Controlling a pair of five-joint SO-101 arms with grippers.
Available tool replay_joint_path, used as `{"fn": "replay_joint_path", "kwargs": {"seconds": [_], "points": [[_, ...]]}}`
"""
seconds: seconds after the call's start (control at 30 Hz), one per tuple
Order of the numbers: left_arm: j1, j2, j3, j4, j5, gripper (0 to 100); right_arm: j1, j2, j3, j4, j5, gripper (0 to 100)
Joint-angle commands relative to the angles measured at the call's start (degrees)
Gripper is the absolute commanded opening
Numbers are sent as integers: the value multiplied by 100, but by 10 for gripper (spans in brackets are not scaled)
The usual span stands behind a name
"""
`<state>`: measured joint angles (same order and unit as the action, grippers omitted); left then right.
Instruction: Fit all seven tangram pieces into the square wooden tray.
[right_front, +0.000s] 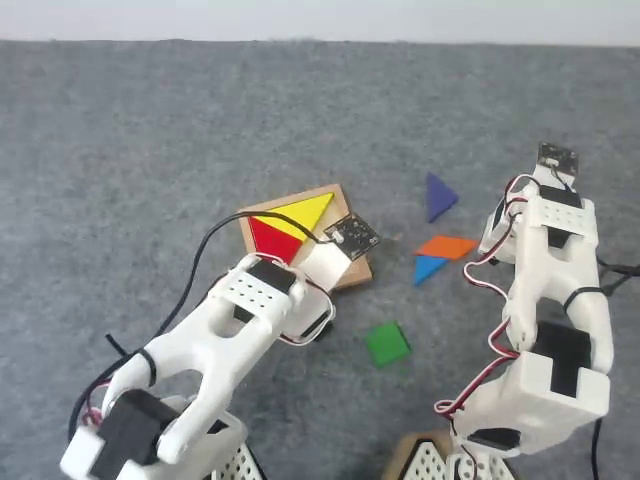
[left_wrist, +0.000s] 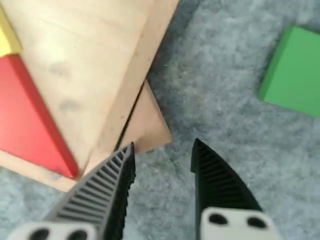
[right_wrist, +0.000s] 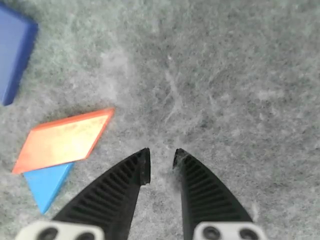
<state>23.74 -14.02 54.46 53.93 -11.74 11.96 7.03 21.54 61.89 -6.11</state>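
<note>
We hang the left gripper (left_wrist: 162, 150) released over the tray (left_wrist: 142, 60) corner, likely to take the tan triangle against its edge; the right gripper (right_wrist: 161, 156) sits parted, empty.

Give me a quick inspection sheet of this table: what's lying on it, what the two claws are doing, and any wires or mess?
Surface: grey fuzzy mat over the whole table.
Job's things: wooden tray holding a red triangle and a yellow triangle. Loose on the mat are a green square, an orange slanted piece, a light blue triangle, a dark blue triangle and a tan triangle.
Clutter: nothing seen.
Grippers: left gripper open, empty, at the tray's corner. Right gripper slightly open, empty, over bare mat beside the orange slanted piece.
Cables: black cable along the left arm; red and white wires on the right arm.
Surroundings: pale wall behind the table.
</note>
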Motion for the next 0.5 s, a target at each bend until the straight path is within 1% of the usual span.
{"fn": "replay_joint_path", "kwargs": {"seconds": [0.0, 0.1, 0.3, 0.47], "points": [[-26, 88, -374, -70, 105, 173, -57, -31, -44, -84, 114, 95], [-18, 404, -629, -44, 114, 173, -57, -31, -44, -84, 114, 95], [-18, 1275, -1385, 510, 114, 170, -57, -31, -44, -84, 114, 95], [-35, 1618, -1604, 818, 105, 167, -40, -31, -44, -84, 114, 95]]}}
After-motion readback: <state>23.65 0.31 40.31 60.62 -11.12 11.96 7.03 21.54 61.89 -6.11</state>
